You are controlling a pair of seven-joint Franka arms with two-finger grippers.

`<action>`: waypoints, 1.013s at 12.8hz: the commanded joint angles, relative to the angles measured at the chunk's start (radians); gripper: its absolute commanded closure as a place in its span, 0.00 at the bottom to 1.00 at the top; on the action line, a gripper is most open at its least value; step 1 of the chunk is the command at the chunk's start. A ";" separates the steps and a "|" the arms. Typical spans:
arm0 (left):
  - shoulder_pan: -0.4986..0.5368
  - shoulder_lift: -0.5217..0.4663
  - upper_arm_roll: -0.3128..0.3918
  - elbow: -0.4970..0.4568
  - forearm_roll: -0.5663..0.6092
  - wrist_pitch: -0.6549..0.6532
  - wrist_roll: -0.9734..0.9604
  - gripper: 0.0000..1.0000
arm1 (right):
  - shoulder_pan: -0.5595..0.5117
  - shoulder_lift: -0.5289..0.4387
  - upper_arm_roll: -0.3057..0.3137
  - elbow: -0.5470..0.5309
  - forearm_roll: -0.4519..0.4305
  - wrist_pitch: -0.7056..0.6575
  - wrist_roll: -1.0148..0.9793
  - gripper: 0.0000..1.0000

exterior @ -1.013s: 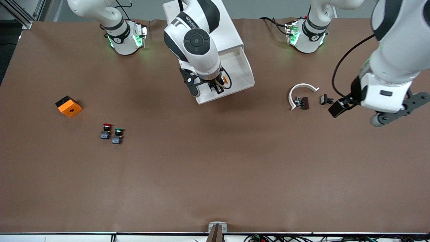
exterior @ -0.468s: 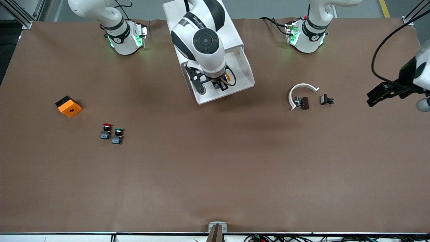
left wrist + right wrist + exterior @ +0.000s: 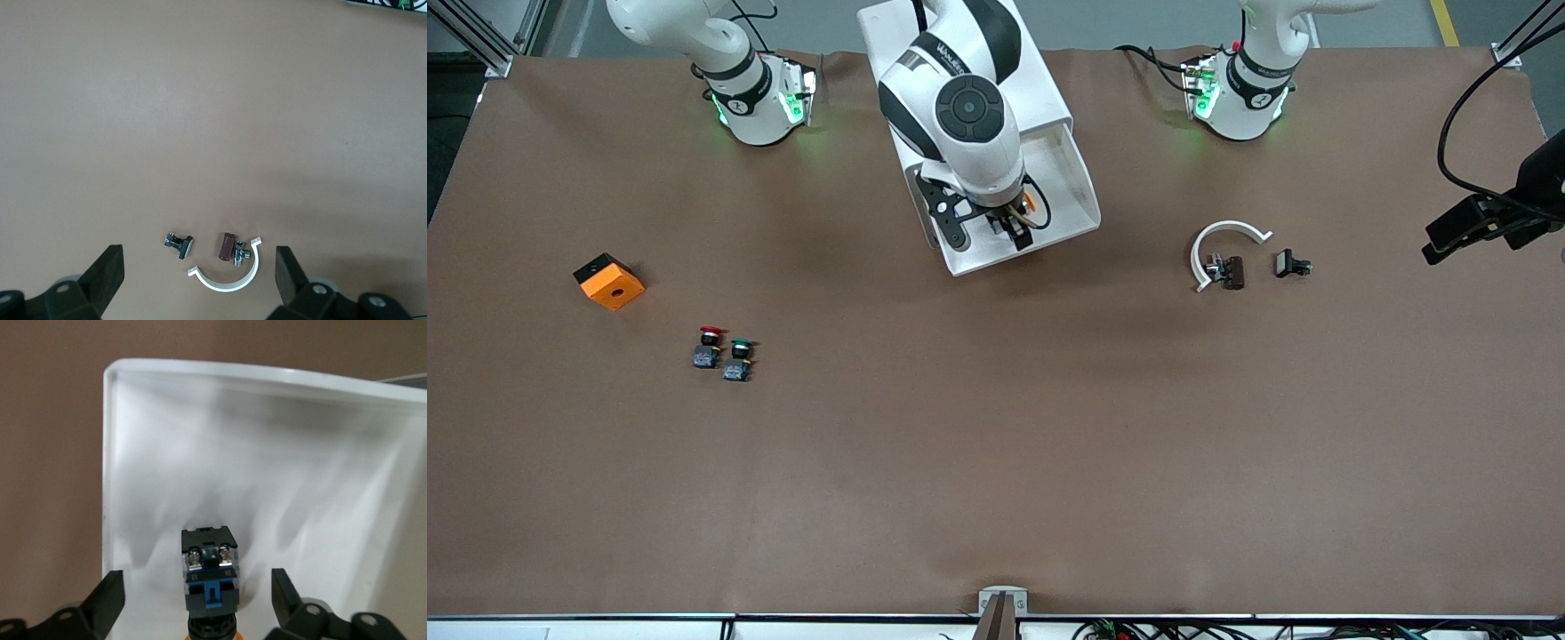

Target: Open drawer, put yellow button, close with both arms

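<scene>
The drawer [image 3: 1083, 206] is pulled out of the white cabinet [image 3: 1040, 84] toward the front camera. The yellow button [image 3: 1029, 203] lies on its side on the drawer's floor. In the right wrist view the button [image 3: 209, 577] shows its blue-grey base between my right gripper's [image 3: 198, 600] open fingers [image 3: 107, 600], with a gap on each side. In the front view my right gripper [image 3: 1009, 227] hangs low over the drawer. My left gripper [image 3: 199, 270] is open and empty, high over the table at the left arm's end; the front view shows only its black edge [image 3: 1472, 222].
A white curved clip [image 3: 1223, 240] with a brown part [image 3: 1232, 271] and a small black part [image 3: 1289, 264] lie toward the left arm's end. A red-capped button [image 3: 709, 345], a green-capped button [image 3: 738, 358] and an orange block [image 3: 609, 281] lie toward the right arm's end.
My left arm has swung away from the clip toward the table's end and up. My right gripper has shifted a little deeper over the drawer, then held still.
</scene>
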 commanded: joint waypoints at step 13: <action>0.040 -0.030 -0.021 -0.035 -0.013 -0.014 0.022 0.00 | -0.330 -0.343 -0.003 0.148 0.008 -0.444 -0.552 0.00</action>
